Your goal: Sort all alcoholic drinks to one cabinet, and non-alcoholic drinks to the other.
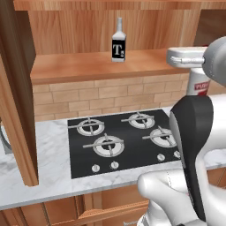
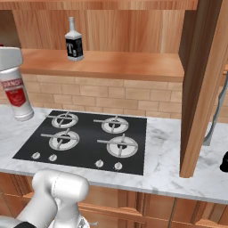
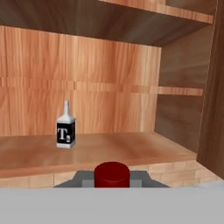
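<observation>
Our gripper (image 3: 112,183) is clamped on the slim white bottle (image 2: 16,95) with the red label — we see its red cap (image 3: 112,173) side-on, fingers apparently just beside it. The bottle hangs upright beside the black stove (image 2: 87,140). The squat "T" bottle (image 1: 118,46) stands upright on the open cabinet's shelf (image 1: 97,65), well apart.

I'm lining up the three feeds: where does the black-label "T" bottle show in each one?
Left base view: the "T" bottle stands at top centre on the cabinet shelf.
Right base view: upper left, on the same shelf, above the hob.
Hand view: left of centre, upright on the shelf.
Shared landmark: the wooden shelf.
</observation>
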